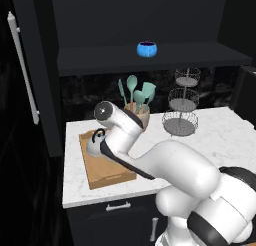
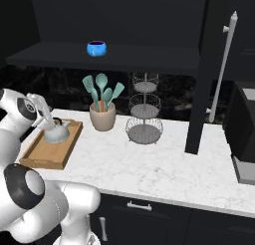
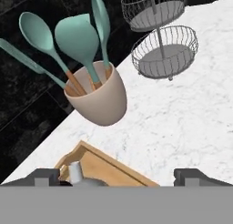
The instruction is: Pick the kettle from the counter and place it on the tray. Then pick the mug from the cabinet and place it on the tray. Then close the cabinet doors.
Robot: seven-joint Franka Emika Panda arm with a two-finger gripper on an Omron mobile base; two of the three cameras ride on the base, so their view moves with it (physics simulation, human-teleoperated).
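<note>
Kettle (image 2: 56, 133) on tray (image 2: 37, 156), jaws spread wide above it (holding nothing), utensil crock (image 2: 102, 117) just beside, wire stand (image 2: 144, 112) further along.

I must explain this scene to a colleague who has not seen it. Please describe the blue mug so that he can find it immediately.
Look at the dark wall cabinet above the white marble counter. On its open shelf stands the mug, almost directly above the beige crock of teal utensils. It is the one thing on that shelf: small, round and bright blue, unlike the grey wire basket stand and the wooden tray on the counter.
</note>
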